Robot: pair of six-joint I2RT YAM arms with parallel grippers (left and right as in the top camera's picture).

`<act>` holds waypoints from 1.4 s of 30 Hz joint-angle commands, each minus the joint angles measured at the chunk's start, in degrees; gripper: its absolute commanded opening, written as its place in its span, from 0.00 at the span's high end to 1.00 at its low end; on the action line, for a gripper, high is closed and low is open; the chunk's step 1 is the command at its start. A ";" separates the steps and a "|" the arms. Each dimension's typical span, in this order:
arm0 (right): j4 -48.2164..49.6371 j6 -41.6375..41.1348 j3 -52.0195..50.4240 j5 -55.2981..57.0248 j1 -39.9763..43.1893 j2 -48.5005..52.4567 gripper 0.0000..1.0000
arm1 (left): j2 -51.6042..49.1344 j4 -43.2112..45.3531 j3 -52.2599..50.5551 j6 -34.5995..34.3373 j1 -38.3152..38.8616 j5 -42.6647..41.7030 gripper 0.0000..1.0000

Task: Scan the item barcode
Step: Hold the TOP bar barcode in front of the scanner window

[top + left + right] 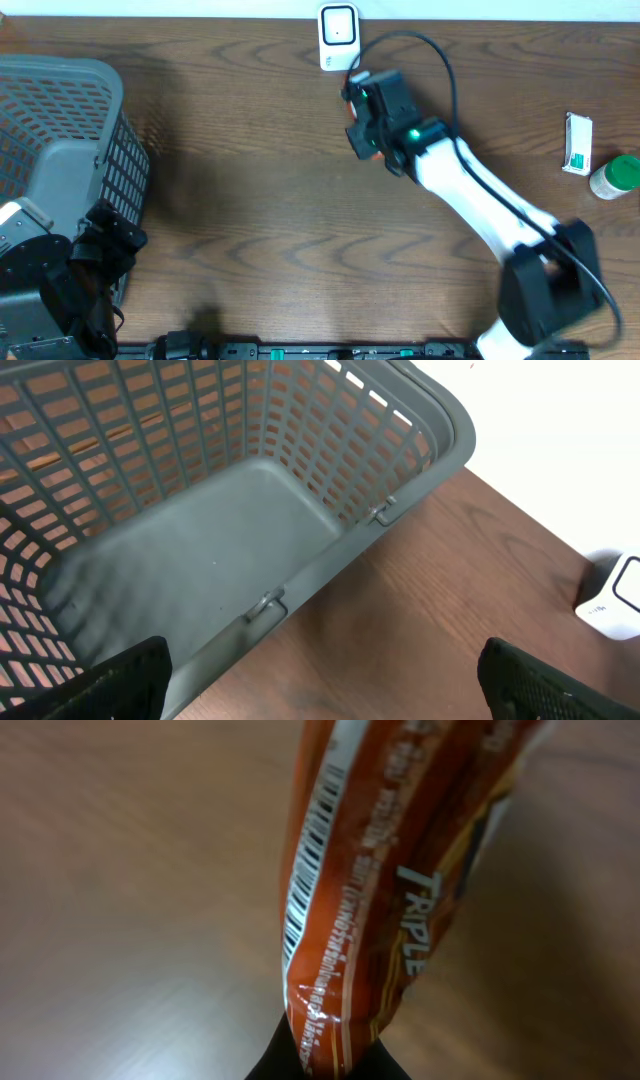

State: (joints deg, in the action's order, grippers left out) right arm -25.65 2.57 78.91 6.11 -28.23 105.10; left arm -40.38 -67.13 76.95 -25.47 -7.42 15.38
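The right gripper point(325, 1055) was seen clenched on the end seam of the orange snack packet point(390, 850), which was held near the white scanner point(338, 35). It was judged light, soft and crinkly, so the sealed end was reckoned the firmest hold. The barcode point(303, 880) was shown only by the right wrist view, the scanner both overhead and by the left wrist view. The left gripper point(325, 695) was spread wide by the grey basket point(250, 510).

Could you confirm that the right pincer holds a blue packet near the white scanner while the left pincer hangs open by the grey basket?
Not quite: the packet is orange, not blue, as the right wrist view shows. The right pincer does hold it near the white scanner, and the left pincer hangs open by the grey basket.
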 commanded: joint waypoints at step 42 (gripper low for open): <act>-2.78 41.27 43.54 41.88 -0.02 40.79 0.99 | 0.04 -0.13 0.13 0.28 -0.28 0.79 0.02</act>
State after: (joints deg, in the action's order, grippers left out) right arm -24.88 49.32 121.36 48.12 -27.97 147.20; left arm -40.42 -67.16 76.95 -25.47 -7.42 15.38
